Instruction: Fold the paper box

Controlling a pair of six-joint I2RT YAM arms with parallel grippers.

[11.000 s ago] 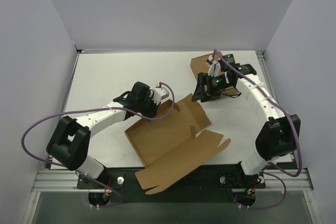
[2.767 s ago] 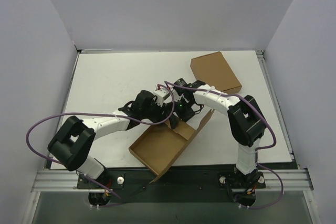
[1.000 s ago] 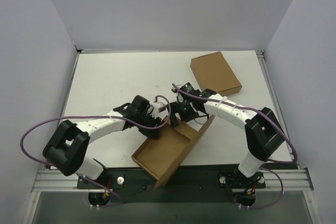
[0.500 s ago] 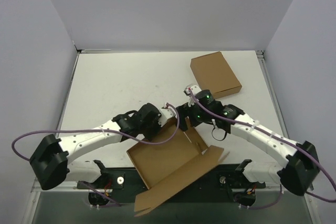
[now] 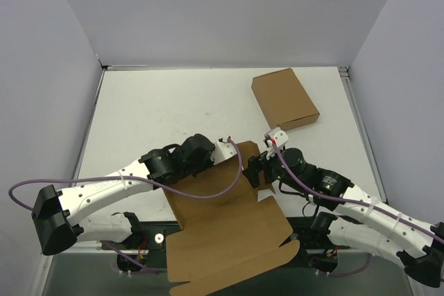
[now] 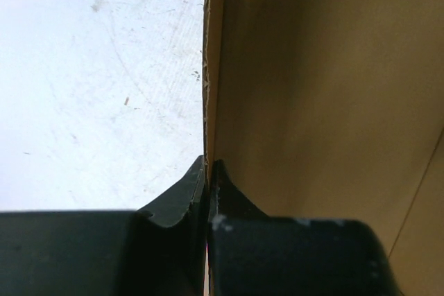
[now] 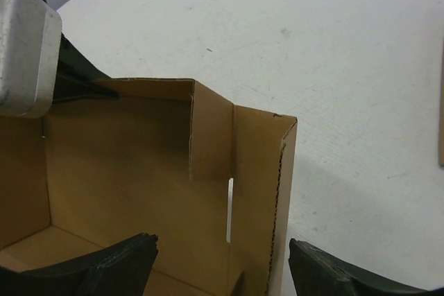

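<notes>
The paper box [image 5: 223,232] is a brown die-cut cardboard piece lying half open at the table's near edge, with its big flap hanging over the front. My left gripper [image 5: 225,153] is shut on the box's far wall; in the left wrist view the fingers [image 6: 187,188] pinch the thin cardboard edge [image 6: 210,67]. My right gripper [image 5: 259,170] is open at the box's right corner. In the right wrist view its fingers [image 7: 118,263] straddle the upright corner wall with a thin slit [image 7: 229,209]. The left gripper also shows there [image 7: 73,77].
A compact closed brown carton [image 5: 285,98] lies at the back right of the white table [image 5: 159,109]. Grey walls stand on the left, back and right. Purple cables loop from both arms, one across the box floor [image 5: 208,195].
The right arm has drawn back toward the near edge. The big flap has swung further out over the front edge. The left gripper keeps its hold on the wall.
</notes>
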